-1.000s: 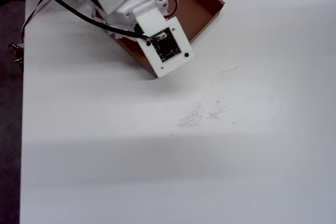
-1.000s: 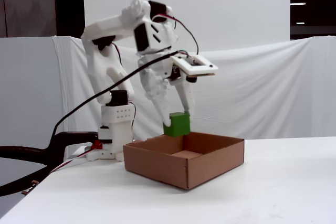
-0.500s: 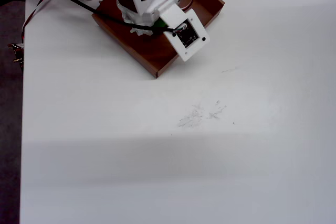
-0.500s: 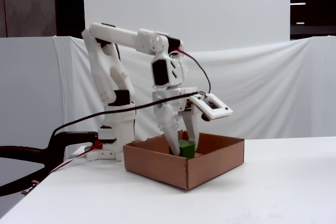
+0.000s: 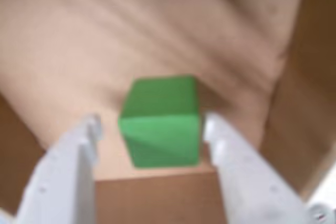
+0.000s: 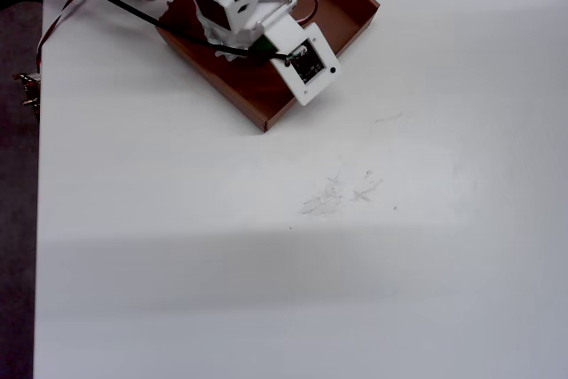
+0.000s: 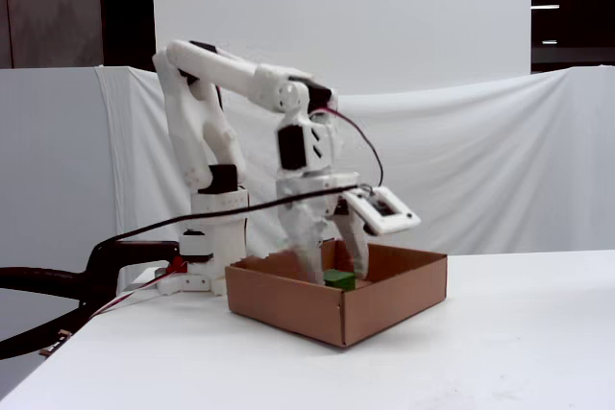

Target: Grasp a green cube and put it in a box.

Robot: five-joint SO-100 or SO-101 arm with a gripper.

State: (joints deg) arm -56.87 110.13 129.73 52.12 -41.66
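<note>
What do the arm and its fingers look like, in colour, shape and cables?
The arm is white plastic with black motor blocks at the joints. The gripper has two pale, flat, tapering fingers. A white plate-shaped camera mount sits beside the wrist. A thick black cable and thin red wires run along it.

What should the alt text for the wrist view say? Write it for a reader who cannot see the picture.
A green cube sits between the two white fingers of an open gripper, seen from just above, blurred. Below it lies the brown floor of a cardboard box, whose wall rises at the right.
</note>
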